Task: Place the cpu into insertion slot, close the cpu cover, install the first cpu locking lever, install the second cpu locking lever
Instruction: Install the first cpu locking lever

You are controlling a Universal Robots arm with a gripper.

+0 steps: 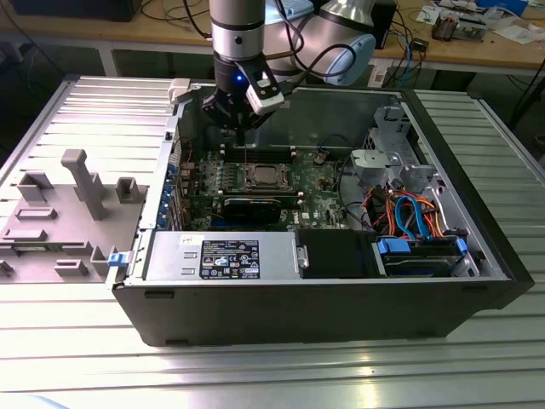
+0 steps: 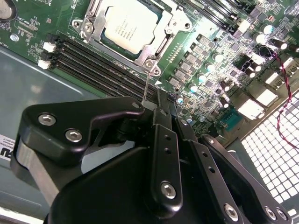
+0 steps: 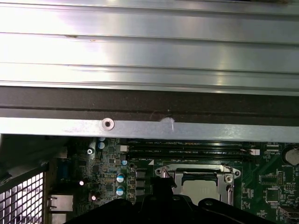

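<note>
The cpu point(image 2: 125, 25) lies in the insertion slot point(image 1: 262, 177) on the green motherboard, its dull silver top showing. The cpu cover point(image 2: 156, 45) lies flat around the chip as a grey metal frame. A thin wire locking lever point(image 2: 147, 81) stands up from the socket's corner, and its upper end runs in between the fingertips of my gripper point(image 2: 152, 103). In the exterior view the gripper point(image 1: 243, 128) hangs just behind the socket, with the lever point(image 1: 244, 152) below it. The first wrist view catches the socket point(image 3: 198, 179) partly behind the black fingers.
Long black memory slots point(image 2: 93, 60) run beside the socket. A coin battery point(image 3: 292, 156) sits near it. The case's rear wall point(image 3: 140, 126) is close behind the gripper. A power supply point(image 1: 221, 256) and drive cage with cables point(image 1: 417, 226) fill the front. A grey fixture point(image 1: 68, 204) lies outside, at the exterior view's left.
</note>
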